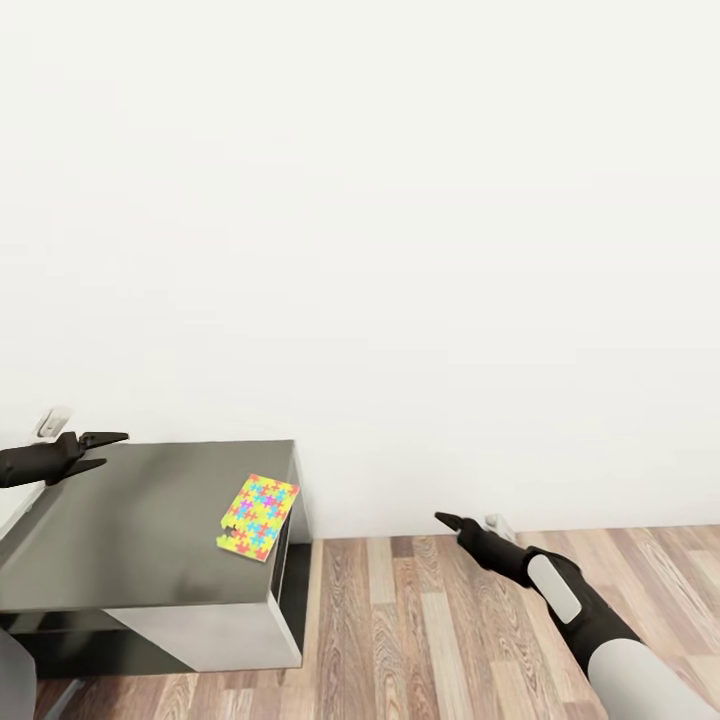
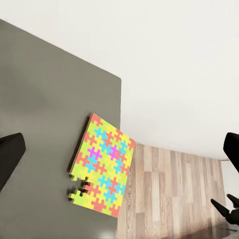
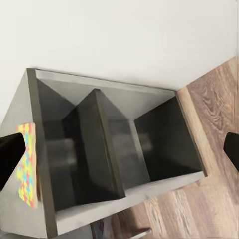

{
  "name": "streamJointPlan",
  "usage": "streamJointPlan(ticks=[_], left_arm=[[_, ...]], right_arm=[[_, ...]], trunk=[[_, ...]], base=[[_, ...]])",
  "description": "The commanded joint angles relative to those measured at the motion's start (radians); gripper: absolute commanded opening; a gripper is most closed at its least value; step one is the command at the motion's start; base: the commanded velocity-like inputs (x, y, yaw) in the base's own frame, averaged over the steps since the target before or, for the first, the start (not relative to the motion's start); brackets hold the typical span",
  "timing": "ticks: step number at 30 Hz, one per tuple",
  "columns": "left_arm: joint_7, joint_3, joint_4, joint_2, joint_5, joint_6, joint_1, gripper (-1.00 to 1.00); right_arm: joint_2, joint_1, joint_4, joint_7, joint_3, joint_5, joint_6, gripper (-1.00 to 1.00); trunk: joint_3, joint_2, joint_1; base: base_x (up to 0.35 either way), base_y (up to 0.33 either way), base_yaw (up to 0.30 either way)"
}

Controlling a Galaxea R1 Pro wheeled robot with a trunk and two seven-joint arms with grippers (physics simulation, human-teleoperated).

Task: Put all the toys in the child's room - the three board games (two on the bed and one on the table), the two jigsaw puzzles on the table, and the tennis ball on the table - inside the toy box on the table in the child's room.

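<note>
White wall takes up most of what I see from here, with wood-plank floor (image 1: pixel 480 620) below and a low dark grey cabinet (image 1: pixel 150 530) against the wall. One jigsaw puzzle (image 1: pixel 259 516) lies flat on the cabinet's top, near the corner by the wall, with a few pieces at one corner pulled slightly loose from the rest. The left gripper (image 1: pixel 103 450) hovers over the far side of the top from the puzzle, jaws parted and empty. The right gripper (image 1: pixel 447 521) hangs above the floor, well apart from the cabinet; its jaws are open and empty.

That puzzle looks thin and light, likely to flex or shed pieces if pinched at the corner with the gap. I'd say the intact edge nearest the cabinet's rim is the best place to grip, since it already overhangs a little.
</note>
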Motion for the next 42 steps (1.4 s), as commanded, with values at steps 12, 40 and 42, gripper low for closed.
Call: streamJointPlan(ticks=[12,40,42], left_arm=[[-0.053,0.001,0.001,-0.001,0.000,0.004,-0.001,1.00],[-0.375,-0.078,0.014,-0.023,0.001,0.005,0.000,1.00],[-0.375,-0.078,0.014,-0.024,0.001,0.005,0.000,1.00]], right_arm=[[0.008,-0.004,0.013,-0.033,0.001,-0.024,0.055,1.00],[0.041,-0.004,0.006,-0.031,0.013,-0.280,0.172,1.00],[0.046,-0.004,0.007,-0.029,0.014,-0.282,0.173,1.00]], trunk=[[-0.002,-0.002,0.001],[-0.002,-0.002,0.001],[-0.002,-0.002,0.001]], base=[[0.082,0.077,0.000],[0.061,0.026,0.000],[0.018,0.008,0.000]])
